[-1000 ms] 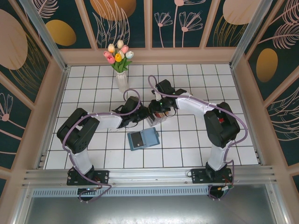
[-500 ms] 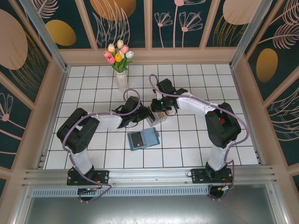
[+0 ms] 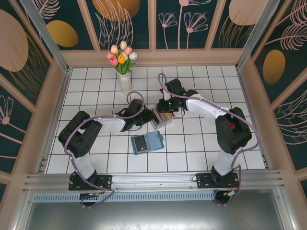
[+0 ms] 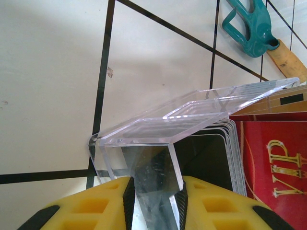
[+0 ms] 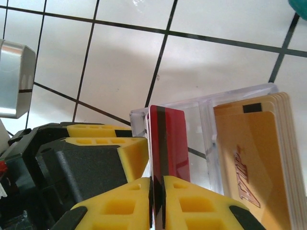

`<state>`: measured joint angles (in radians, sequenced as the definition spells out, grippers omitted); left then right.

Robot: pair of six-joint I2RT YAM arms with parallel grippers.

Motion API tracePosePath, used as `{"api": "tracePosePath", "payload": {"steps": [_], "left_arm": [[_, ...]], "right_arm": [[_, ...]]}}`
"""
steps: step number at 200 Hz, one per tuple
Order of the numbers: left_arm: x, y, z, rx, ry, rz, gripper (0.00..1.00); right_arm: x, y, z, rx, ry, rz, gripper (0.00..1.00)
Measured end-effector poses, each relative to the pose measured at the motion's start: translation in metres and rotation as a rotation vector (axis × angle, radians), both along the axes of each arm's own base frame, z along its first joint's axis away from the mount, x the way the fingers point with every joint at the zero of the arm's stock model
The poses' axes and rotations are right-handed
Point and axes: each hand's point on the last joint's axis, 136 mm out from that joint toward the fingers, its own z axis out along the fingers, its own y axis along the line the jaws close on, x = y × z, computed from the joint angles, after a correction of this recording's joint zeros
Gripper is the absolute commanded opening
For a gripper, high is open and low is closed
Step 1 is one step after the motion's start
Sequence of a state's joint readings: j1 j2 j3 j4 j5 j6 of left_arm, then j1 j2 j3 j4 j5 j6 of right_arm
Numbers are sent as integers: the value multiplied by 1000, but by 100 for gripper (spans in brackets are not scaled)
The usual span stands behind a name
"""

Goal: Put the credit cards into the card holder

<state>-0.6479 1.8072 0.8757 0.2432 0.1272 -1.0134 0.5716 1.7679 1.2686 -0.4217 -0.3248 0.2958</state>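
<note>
A clear tray (image 3: pixel 161 122) stands near the table's middle, and my left gripper (image 3: pixel 152 118) is shut on its left wall. The tray (image 4: pixel 192 112) holds stacks of credit cards: dark ones (image 4: pixel 206 158), red ones (image 4: pixel 278 158) and yellow ones (image 5: pixel 254 158). My right gripper (image 5: pixel 157 191) is shut on one red card (image 5: pixel 168 139) with a black stripe. It holds this card on edge above the tray (image 5: pixel 206 103), just beside the left gripper's yellow fingers (image 5: pixel 108 143). The teal-blue card holder (image 3: pixel 147 143) lies flat and open on the tiles, just nearer than both grippers.
A white vase of tulips (image 3: pixel 123 72) stands at the back, left of the right gripper (image 3: pixel 166 110). A teal plastic piece (image 4: pixel 249 24) lies beyond the tray. Wooden walls close in the white tiled table on three sides.
The right gripper's jaws have closed on the red card, and it has shifted slightly toward the far side. The left gripper and the tray have stayed put.
</note>
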Motion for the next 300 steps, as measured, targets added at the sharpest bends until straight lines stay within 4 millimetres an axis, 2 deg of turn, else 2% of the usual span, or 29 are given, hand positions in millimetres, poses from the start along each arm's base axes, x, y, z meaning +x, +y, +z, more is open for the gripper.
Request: {"api": "tracePosePath", "payload": {"steps": [32,83,106,144,171,201,221,248,300], "left_arm": [[0,0,0,0,0,0,31],[0,0,0,0,0,0,32],[0,0,0,0,0,0,32],[0,0,0,0,0,0,32],[0,0,0,0,0,0,32],[0,0,0,0,0,0,31],[0,0,0,0,0,0,31],[0,0,0,0,0,-1,32],[0,0,0,0,0,-1,32]], "right_arm": [[-2,-5,-6,-3,17,-6,17],[-10,-1,-7,30,51,17,16],[-8,-2,-8,21,45,9,21],[3,-18,-14,-90,-23,-46,27],[3,-23,-18,-196,-80,-53,31],[2,-21,-19,-249,-108,-47,30],[3,-22,-26,-270,-104,-40,23],[4,-18,-27,-264,-96,-26,24],[-8,-5,-29,-202,-43,24,29]]}}
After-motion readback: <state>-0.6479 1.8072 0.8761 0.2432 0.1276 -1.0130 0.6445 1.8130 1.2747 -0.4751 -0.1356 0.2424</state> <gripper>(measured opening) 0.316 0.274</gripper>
